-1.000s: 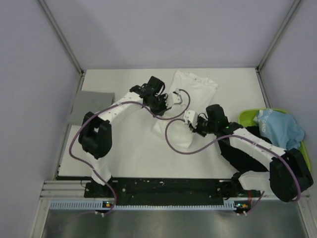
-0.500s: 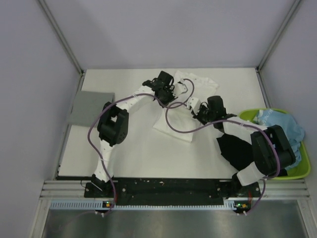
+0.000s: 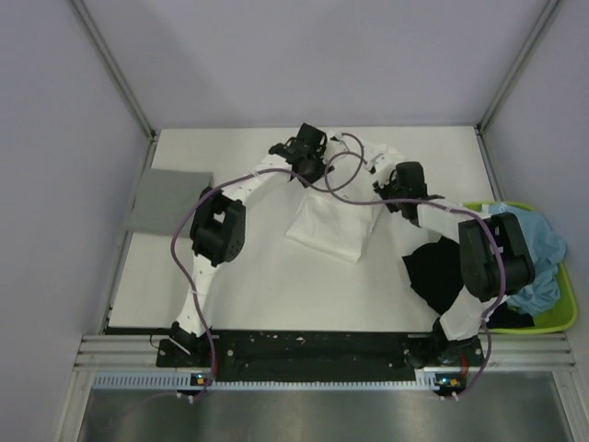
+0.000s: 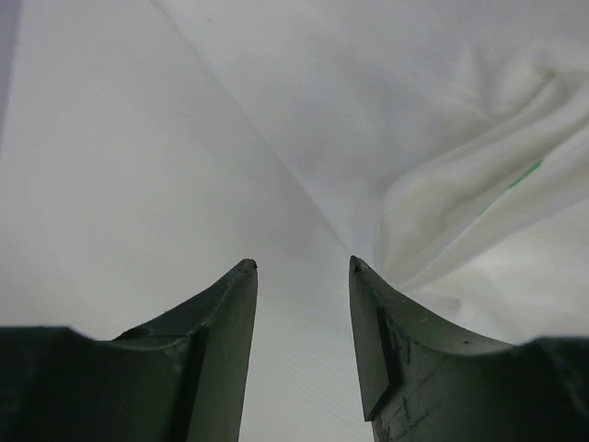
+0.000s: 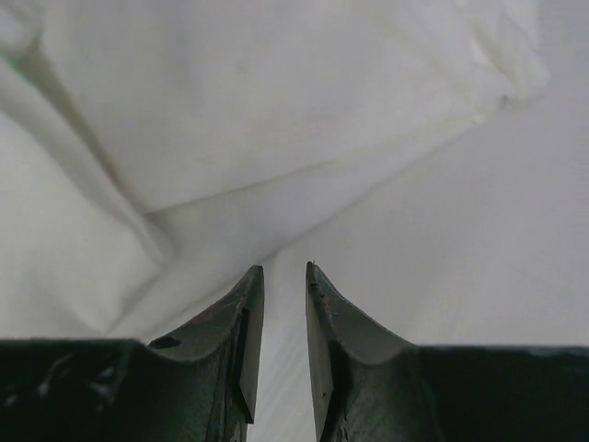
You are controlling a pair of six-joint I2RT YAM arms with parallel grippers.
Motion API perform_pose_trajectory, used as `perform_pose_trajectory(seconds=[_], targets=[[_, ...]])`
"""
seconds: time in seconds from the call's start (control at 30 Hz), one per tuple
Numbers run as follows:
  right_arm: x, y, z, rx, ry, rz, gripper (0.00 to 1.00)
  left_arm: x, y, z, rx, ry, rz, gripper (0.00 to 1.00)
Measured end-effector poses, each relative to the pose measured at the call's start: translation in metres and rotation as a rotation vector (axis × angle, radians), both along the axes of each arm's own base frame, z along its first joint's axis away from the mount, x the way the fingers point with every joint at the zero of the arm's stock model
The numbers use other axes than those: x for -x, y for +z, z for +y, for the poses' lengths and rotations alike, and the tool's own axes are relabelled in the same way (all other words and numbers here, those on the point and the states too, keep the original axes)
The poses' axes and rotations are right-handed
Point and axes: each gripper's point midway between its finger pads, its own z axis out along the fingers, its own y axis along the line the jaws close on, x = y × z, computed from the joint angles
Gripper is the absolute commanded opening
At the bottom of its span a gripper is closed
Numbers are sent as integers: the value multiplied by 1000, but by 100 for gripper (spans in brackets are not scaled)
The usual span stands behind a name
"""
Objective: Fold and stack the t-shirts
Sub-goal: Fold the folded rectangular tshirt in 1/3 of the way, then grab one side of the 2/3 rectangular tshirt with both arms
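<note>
Top external view: a white t-shirt [image 3: 333,221] lies mid-table, folded into a rough rectangle with its near edge straight and crisp. Its far end, under the two wrists, is looser and bunched. The side facing up is plain white, with no print visible.

The left gripper [image 3: 315,164] sits at the far left corner of the shirt and the right gripper [image 3: 382,182] at the far right corner, both low over the cloth.

In the left wrist view the left claw [image 4: 302,267] is moderately wide, with nothing between its fingers [image 4: 221,318]. Bare table [image 4: 138,184] fills the left, and rumpled white folds [image 4: 460,138] with a thin green streak fill the right.

In the right wrist view the right claw [image 5: 283,272] is parted only narrowly and holds nothing. A layered, creased edge of the white shirt [image 5: 230,101] lies just beyond its tips.

A plain grey t-shirt [image 3: 170,200] lies folded flat at the left edge of the table. A black t-shirt [image 3: 434,273] lies crumpled near the right. A light blue t-shirt [image 3: 534,241] is heaped in the lime-green tray [image 3: 563,308] at the right.
</note>
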Motion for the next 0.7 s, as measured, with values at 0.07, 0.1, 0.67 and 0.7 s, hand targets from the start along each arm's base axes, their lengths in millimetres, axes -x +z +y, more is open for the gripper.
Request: perform_pose_trajectory(seconds=[0.07, 0.1, 0.67, 0.7], targets=[[-14, 11, -17, -11, -84, -24, 26, -19, 17, -2, 18, 25, -53, 50], [-20, 18, -25, -17, -118, -37, 27, -27, 28, -5, 35, 34, -80, 50], [158, 22, 107, -4, 718, 23, 51, 147, 8, 28, 132, -597, 184, 63], [166, 14, 107, 13, 739, 49, 51, 151, 2, 29, 127, -614, 192, 64]])
